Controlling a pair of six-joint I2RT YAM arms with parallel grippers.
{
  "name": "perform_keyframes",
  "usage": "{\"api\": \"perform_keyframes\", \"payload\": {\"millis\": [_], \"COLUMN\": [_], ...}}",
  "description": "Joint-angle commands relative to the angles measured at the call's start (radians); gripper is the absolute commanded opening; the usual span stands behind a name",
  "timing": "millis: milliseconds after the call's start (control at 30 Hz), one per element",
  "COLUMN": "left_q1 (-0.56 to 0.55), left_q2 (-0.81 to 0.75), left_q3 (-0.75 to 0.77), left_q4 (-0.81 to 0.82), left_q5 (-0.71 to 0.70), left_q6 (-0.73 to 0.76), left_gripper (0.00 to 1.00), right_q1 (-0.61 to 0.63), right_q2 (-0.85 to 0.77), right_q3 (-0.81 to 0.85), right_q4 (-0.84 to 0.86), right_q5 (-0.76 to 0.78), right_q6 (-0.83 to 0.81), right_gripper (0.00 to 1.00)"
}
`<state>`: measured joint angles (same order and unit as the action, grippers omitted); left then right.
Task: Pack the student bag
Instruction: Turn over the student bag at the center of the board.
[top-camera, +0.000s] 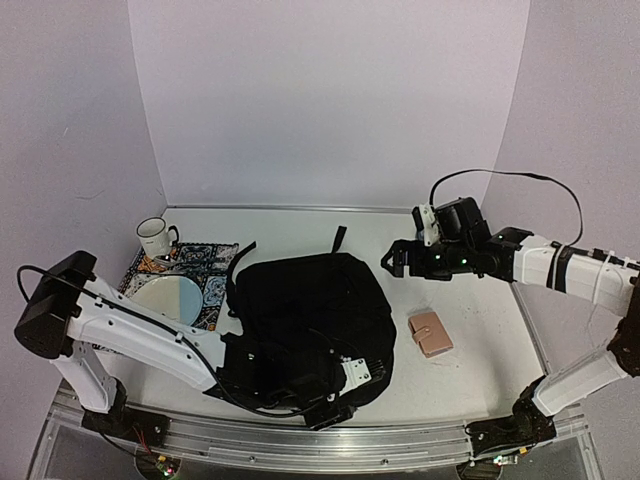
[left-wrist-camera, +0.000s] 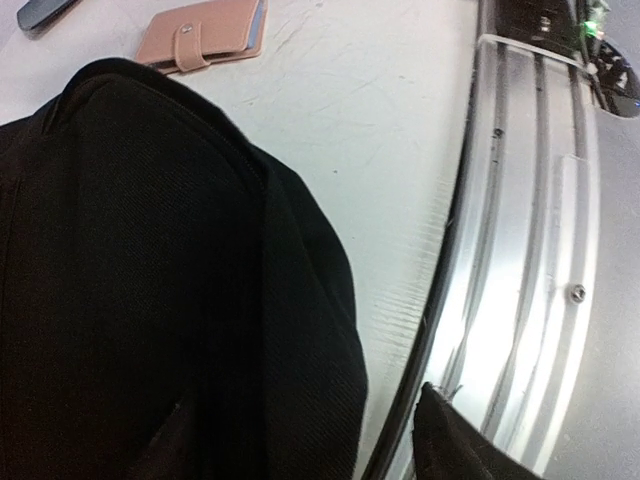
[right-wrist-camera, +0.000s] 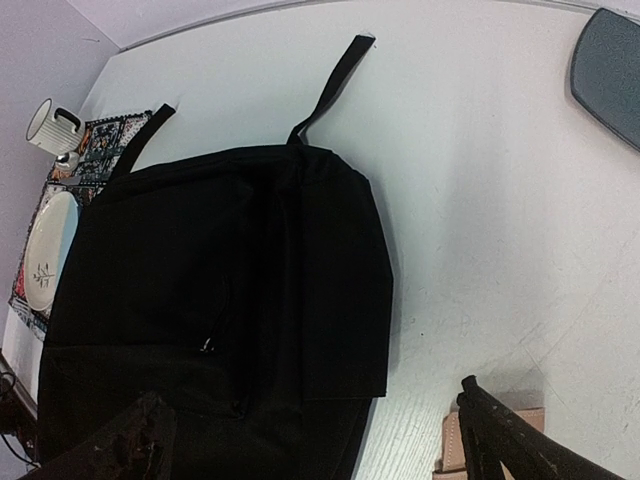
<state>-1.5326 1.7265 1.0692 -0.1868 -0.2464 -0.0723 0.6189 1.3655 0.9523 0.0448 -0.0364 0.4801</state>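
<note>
student bag (top-camera: 310, 310) blocks the middle; open table (top-camera: 455, 388) lies right of it, around the wallet (top-camera: 431, 333).

Left wrist view: the student bag (left-wrist-camera: 130, 280) runs off the left and bottom edges, and the top edge clips the tan wallet (left-wrist-camera: 200, 35). Only one finger (left-wrist-camera: 450, 450) of the left gripper (top-camera: 330, 405) is distinct. The other merges with black fabric, so the jaw gap is indeterminate.

Right wrist view: the bottom edge cuts the wallet, and the right edge cuts the grey object (right-wrist-camera: 610, 65).
</note>
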Motion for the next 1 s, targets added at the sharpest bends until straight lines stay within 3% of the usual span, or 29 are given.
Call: {"api": "perform_keyframes", "payload": {"millis": [0, 100, 200, 367, 633, 967], "left_q1": [0.003, 0.003, 0.003, 0.030, 0.259, 0.478], "left_q2": [0.061, 0.074, 0.050, -0.036, -0.153, -0.126], "left_q3": [0.109, 0.155, 0.188, 0.228, 0.343, 0.580], "left_q4": [-0.036, -0.067, -0.080, -0.089, -0.099, -0.100], "left_q5": [-0.127, -0.162, -0.168, -0.208, -0.147, -0.082], "left_q6": [0.035, 0.057, 0.071, 0.065, -0.067, -0.216], "left_gripper": [0.55, 0.21, 0.00, 0.00, 0.00, 0.00], "right_q1": [0.004, 0.004, 0.004, 0.004, 0.004, 0.071], "right_q2": [-0.043, -0.049, -0.055, -0.073, -0.195, -0.236], "right_q3": [-0.022, -0.034, -0.047, -0.063, -0.149, -0.255], "right_q4": [-0.007, -0.005, 0.009, 0.022, 0.145, 0.408], "right_q5": [0.001, 0.001, -0.002, -0.003, -0.052, -0.153], "right_q6": [0.003, 0.004, 0.008, 0.000, -0.054, -0.093], "right_gripper": [0.98, 0.98, 0.98, 0.98, 0.98, 0.98]}}
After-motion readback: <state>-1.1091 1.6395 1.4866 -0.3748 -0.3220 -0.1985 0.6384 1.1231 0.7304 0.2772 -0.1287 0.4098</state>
